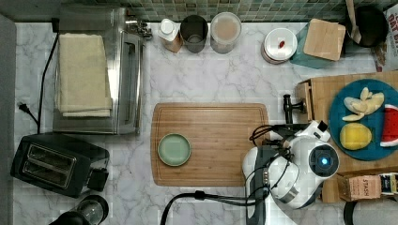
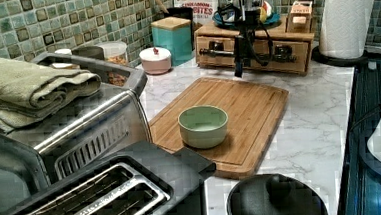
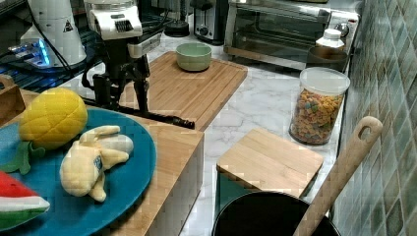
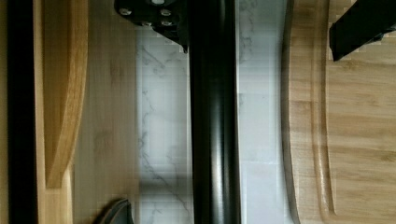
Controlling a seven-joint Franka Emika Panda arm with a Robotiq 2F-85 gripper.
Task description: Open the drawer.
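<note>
Bamboo and black metal: in the top view we see the drawer (image 1: pixel 304 95) at the box's front, right of the grooved cutting board (image 1: pixel 210 143) on the marbled desk (image 1: pixel 211 79). In the left view the tool (image 2: pixel 242 59) points down at the round bar handle (image 2: pixel 248 54). In the wrist view its fingers (image 4: pixel 357 28) straddle the bar, spread wide, gripping nothing.
</note>
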